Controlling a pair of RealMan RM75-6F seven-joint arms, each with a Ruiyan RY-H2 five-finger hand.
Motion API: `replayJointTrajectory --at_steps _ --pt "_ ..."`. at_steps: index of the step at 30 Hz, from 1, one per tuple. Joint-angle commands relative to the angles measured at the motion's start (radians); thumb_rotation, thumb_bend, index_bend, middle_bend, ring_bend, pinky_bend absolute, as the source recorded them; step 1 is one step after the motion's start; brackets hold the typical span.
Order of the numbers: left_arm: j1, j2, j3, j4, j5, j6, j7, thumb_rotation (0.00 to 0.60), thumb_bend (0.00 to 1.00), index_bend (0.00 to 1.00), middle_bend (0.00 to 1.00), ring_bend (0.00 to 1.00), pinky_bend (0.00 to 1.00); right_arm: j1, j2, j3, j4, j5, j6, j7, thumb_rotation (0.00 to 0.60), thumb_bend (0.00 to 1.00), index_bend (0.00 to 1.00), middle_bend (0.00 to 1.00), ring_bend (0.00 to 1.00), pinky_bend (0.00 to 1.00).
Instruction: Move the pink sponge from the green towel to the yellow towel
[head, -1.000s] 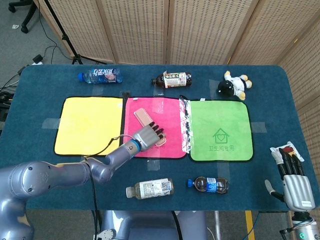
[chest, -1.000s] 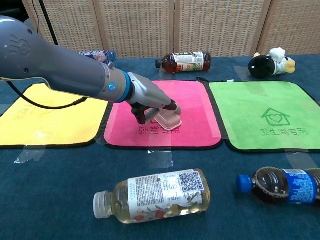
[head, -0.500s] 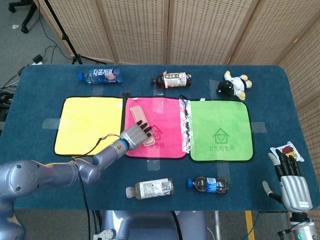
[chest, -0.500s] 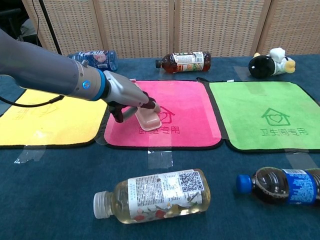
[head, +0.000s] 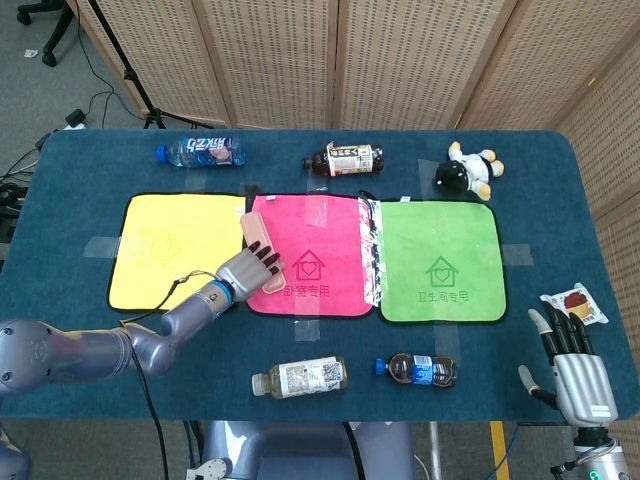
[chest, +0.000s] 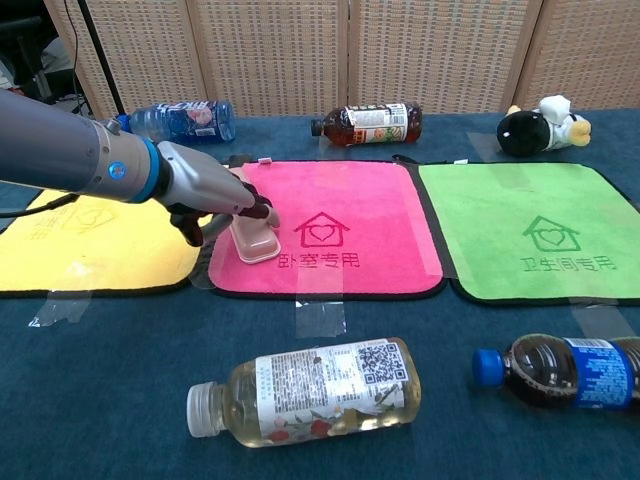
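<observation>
Leftward since earlier, the left robot hand (chest: 215, 200) carries the pink sponge (chest: 251, 228).
Fingers curl over it above the pink towel's (chest: 350, 235) left edge; the right robot hand (head: 578, 365) lies spread, empty.

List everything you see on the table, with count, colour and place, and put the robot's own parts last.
sponge: 1, pink, held over the pink towel's left edge
yellow towel: 1, left
pink towel: 1, middle
green towel: 1, right, nothing on it
bottles: 4; blue-labelled and dark at the back, pale and dark with blue cap at the front
plush toy: 1, black, white and yellow, back right
packet: 1, white and red, right edge
left hand: grips the sponge
right hand: front right, holds nothing
</observation>
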Motion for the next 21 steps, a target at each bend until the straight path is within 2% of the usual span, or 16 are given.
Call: replayJointTrajectory --at_steps 1,16,21 --pt "0.009 0.010 0.009 -0.013 0.007 0.008 0.001 0.600 0.96 0.00 0.00 0.00 0.02 0.000 -0.001 -0.002 -0.001 -0.003 0.000 -0.003 0.600 0.36 0.07 0.00 0.00 0.00" --pt "0.082 0.103 0.063 -0.090 0.064 0.058 0.000 0.600 0.96 0.00 0.00 0.00 0.02 -0.002 -0.004 -0.009 -0.008 -0.017 0.000 -0.017 0.600 0.36 0.07 0.00 0.00 0.00" --pt "0.118 0.138 0.099 -0.099 0.079 0.064 0.001 0.600 0.95 0.00 0.00 0.00 0.02 -0.002 -0.006 -0.012 -0.012 -0.025 0.001 -0.024 0.600 0.36 0.07 0.00 0.00 0.00"
